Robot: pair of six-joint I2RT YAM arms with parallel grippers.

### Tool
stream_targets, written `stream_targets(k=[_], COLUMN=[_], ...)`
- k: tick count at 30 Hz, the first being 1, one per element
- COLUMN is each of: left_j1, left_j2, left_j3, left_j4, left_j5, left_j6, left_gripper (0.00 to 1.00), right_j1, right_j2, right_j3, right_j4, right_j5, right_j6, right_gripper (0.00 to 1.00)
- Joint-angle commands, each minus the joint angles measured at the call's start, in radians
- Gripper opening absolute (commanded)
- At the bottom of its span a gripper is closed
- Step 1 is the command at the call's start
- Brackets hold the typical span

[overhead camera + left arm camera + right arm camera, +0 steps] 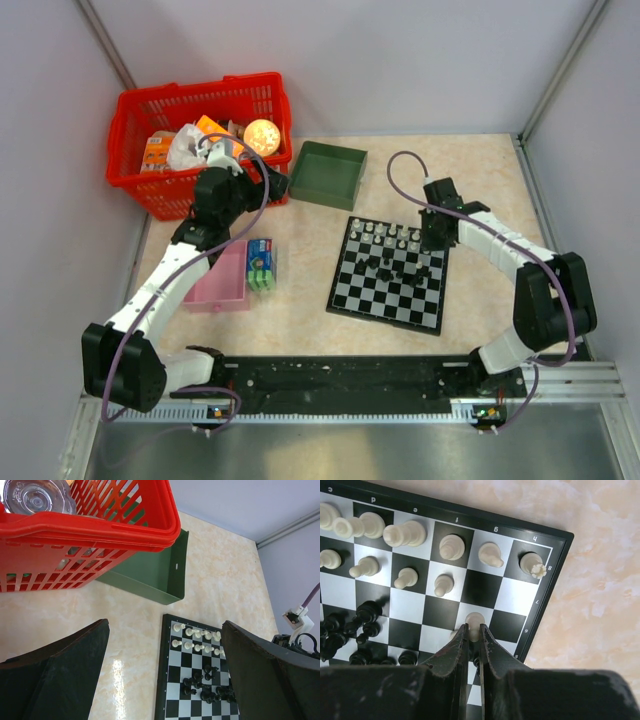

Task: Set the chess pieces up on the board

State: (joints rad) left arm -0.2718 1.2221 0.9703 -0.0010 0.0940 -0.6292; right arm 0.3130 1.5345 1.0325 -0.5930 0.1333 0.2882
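Over board (479, 587): white pawn (474, 619) pinched between right gripper (473, 629) tips; left gripper (165, 625) agape.

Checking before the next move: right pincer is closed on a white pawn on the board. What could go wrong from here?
The right pincer holds the white pawn by its very tips; it might slip on lifting.
The black pieces are bunched close beside it; a sideways move could scatter them.
The back-row pieces crowd the free pawn squares; setting down could knock one.

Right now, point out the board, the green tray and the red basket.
board (355, 295): top view, bare near squares.
green tray (328, 172): top view, inner floor.
red basket (200, 98): top view, far wall.
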Motion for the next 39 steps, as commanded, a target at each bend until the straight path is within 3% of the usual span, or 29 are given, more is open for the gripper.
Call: stream_targets(k=[1,26,39], left_j1=[0.006,0.013,0.013], left_j2=[-0.026,-0.021,-0.022], left_j3=[-0.004,-0.01,-0.01], left_j4=[0.053,0.053,0.053], left_j5=[0.021,0.019,0.023], left_j6=[-0.004,-0.003,-0.006], left_gripper=[0.99,0.99,0.99], right_j1=[-0.026,-0.058,-0.058], right_j2=[-0.001,0.108,0.027], right_j3=[-0.003,0.004,0.029], right_j4=[0.059,0.131,0.079], right_j5=[-0.017,-0.026,-0.047], right_j6=[-0.012,-0.006,-0.018], right_gripper=[0.09,0.11,0.3])
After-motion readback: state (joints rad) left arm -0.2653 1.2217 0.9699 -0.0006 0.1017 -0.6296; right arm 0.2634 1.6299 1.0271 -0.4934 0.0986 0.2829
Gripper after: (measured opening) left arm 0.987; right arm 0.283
